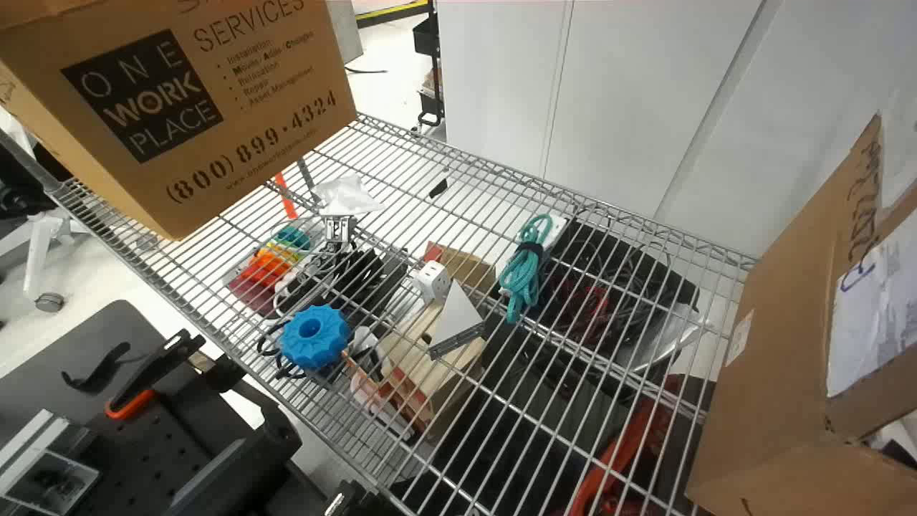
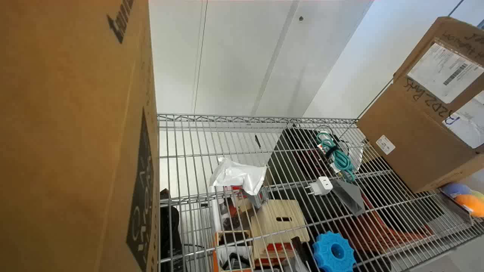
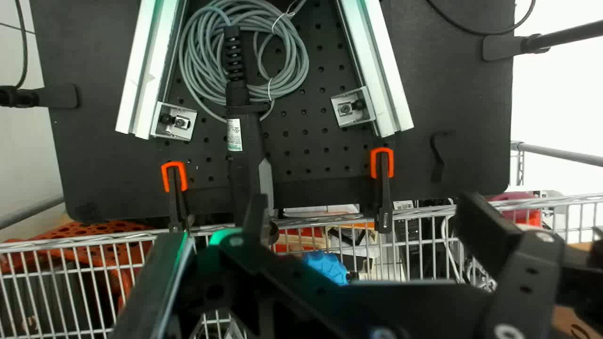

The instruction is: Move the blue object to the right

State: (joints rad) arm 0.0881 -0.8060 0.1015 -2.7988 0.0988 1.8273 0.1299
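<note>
The blue object, a bright-blue round piece with a scalloped edge and a central hole, lies on the wire shelf near the edge beside the black pegboard table. It shows in both exterior views (image 1: 324,351) (image 2: 324,257). In the wrist view the blue object (image 3: 327,266) is partly hidden behind the gripper's body. My gripper (image 3: 374,219) is open in the wrist view, with its two dark fingers wide apart and nothing between them. The blue object appears beyond and below the fingers, closer to the left finger, and apart from the jaws. The gripper is out of view in both exterior views.
On the wire shelf (image 2: 185,155) are a white plug adapter (image 2: 322,186), a grey triangular piece (image 2: 348,198), a teal cord bundle (image 1: 525,269) and a white packet (image 2: 242,175). Cardboard boxes (image 1: 179,186) (image 1: 774,373) stand at both ends. A black pegboard table (image 3: 301,141) adjoins the shelf.
</note>
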